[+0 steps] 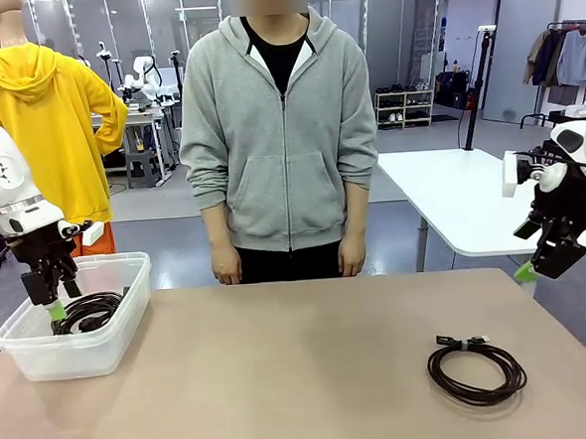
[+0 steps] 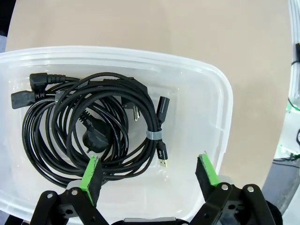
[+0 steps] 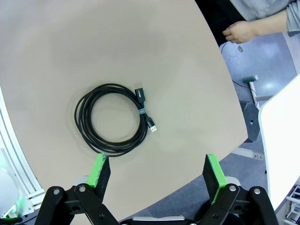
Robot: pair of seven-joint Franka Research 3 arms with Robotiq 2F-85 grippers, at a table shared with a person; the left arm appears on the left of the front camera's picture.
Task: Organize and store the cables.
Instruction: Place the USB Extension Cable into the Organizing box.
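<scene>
One coiled black cable with a small tie lies on the tan table at the right; the right wrist view shows this cable below the camera. Several more coiled black cables with plug ends lie piled in a clear plastic bin at the table's left. My left gripper hangs open just over the bin, and its green-padded fingers stand apart above the pile, holding nothing. High off the table's right edge, my right gripper is open and empty, its fingers spread wide.
A person in a grey hoodie stands at the far side with both hands down by the table edge; one hand appears in the right wrist view. A white table stands behind at the right. Bare tabletop stretches between bin and loose cable.
</scene>
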